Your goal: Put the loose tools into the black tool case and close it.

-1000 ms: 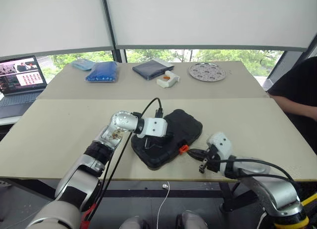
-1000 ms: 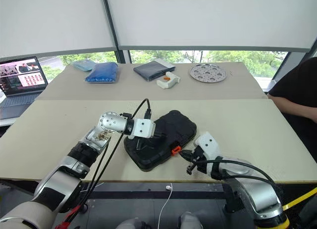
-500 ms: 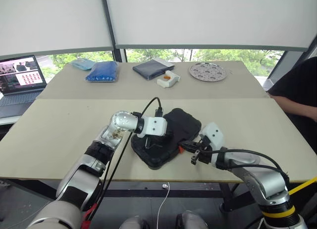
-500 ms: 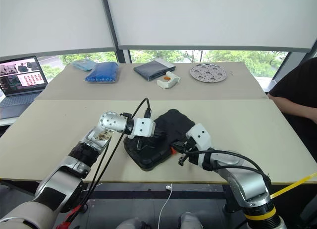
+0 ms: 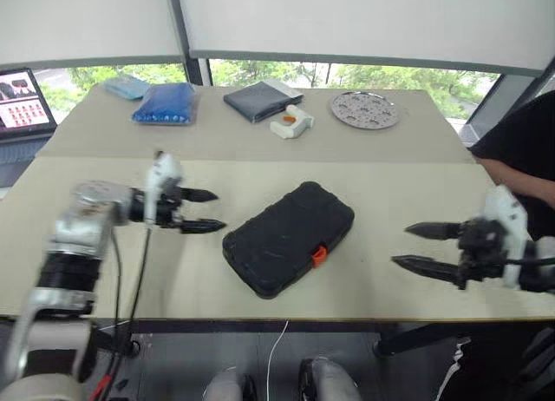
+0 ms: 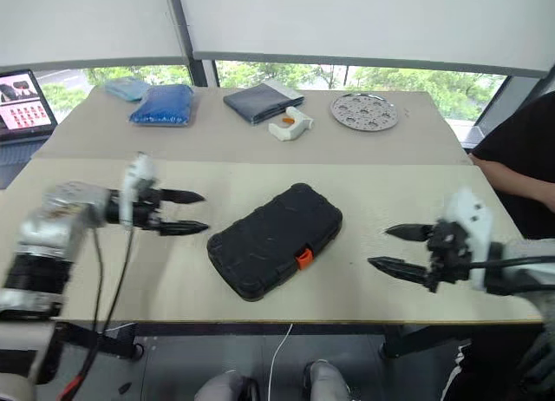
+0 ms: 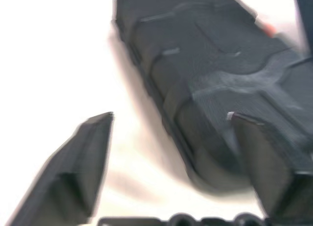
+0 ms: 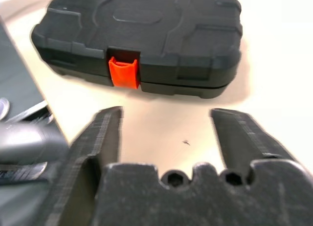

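Note:
The black tool case lies closed and flat in the middle of the near table, its orange latch facing the front edge. The loose tools are out of view. My left gripper hovers to the left of the case, open and empty, pointing at it. My right gripper hangs to the right of the case, also open and empty, pointing back toward it. The right wrist view looks over its open fingers at the case and latch. The left wrist view shows the case's end.
On the far table lie a blue bag, a dark grey pouch, a white-and-orange object and a perforated metal plate. A laptop stands far left. A person sits at the right.
Both arms have drawn away from the case, the left one leftward and up, the right one rightward and up. Both grippers have opened. The head view has tilted slightly.

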